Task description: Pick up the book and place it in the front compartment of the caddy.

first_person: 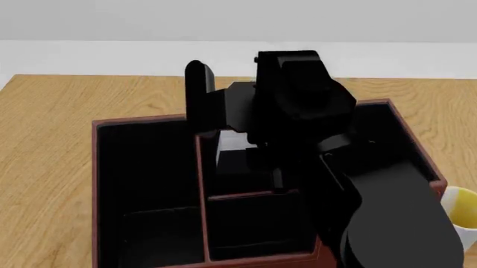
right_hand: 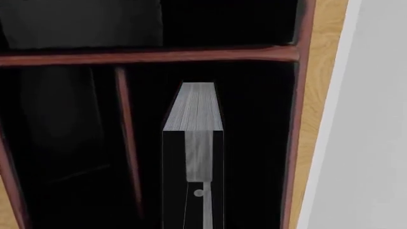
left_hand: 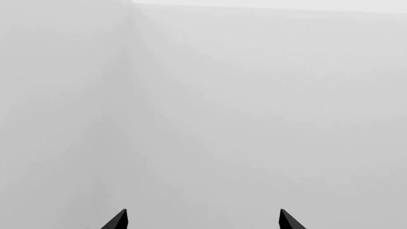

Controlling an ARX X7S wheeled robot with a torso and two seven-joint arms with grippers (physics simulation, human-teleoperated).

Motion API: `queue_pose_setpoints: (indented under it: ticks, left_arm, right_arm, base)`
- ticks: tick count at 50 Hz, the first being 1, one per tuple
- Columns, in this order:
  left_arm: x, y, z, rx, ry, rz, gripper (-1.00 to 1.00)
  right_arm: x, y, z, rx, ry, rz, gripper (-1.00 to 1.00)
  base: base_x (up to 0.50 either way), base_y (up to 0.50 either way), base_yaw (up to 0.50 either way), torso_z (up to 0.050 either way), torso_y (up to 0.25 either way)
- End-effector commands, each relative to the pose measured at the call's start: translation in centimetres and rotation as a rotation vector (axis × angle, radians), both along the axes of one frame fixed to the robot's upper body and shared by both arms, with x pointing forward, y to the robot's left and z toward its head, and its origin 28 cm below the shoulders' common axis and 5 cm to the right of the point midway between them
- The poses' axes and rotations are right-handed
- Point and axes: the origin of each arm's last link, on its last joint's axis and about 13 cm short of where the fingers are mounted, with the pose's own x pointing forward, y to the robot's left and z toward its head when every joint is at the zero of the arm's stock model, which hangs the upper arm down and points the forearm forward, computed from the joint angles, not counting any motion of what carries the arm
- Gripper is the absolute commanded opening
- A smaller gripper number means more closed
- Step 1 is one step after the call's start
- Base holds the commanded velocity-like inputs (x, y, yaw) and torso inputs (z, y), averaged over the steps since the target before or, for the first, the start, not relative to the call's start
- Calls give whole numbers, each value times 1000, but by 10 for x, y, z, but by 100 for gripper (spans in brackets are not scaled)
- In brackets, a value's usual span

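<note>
Right fingers (right_hand: 192,191) pinch slab-shaped book (right_hand: 197,107) inside black-lined leather-look caddy (right_hand: 146,55).

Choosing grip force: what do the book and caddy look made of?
Book: likely a hard matte black cover around paper, going by the striated white page edges. Caddy: leather-look red-brown shell with rounded, slightly glossy rims and matte black lining; the core isn't visible.

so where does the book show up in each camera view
Head view: the book shows as a pale sliver of page edges just right of the caddy's long divider, under the right gripper.
Right wrist view: the book sits at centre, page edges up, between black gripper fingers.
Left wrist view: not in it.
Shared landmark: the caddy's red-brown crossbar.
</note>
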Motion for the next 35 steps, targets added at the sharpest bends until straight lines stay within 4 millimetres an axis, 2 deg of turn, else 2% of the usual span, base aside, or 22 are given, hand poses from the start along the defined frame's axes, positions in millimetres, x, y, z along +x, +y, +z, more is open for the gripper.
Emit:
queue_pose_setpoints:
  ticks: [1,4,5,27,35]
  left_arm:
    - [1,0,0,1,0,-2,100]
    - [-1,1,0,1,1,2,100]
    - [-1,1,1,1,0,4,100]
    - [3,2,0,-3,-5,8,100]
    - [0,1,1,1,-6,9,100]
  right_arm:
    - [1,0,-8,-13,-31,18,-100]
    - [1,0,-10,-9,-25,10,-100]
    - [1,0,-11,-13,-32,5,100]
    - [1,-3,-3,-19,-64,-11,100]
    - [0,-1,6,0,-84,2,100]
  base:
    - [0,0,0,0,10]
    - [0,0,0,0,0]
    - [0,0,0,0,0]
    - [0,0,0,0,0]
    - [0,0,0,0,0]
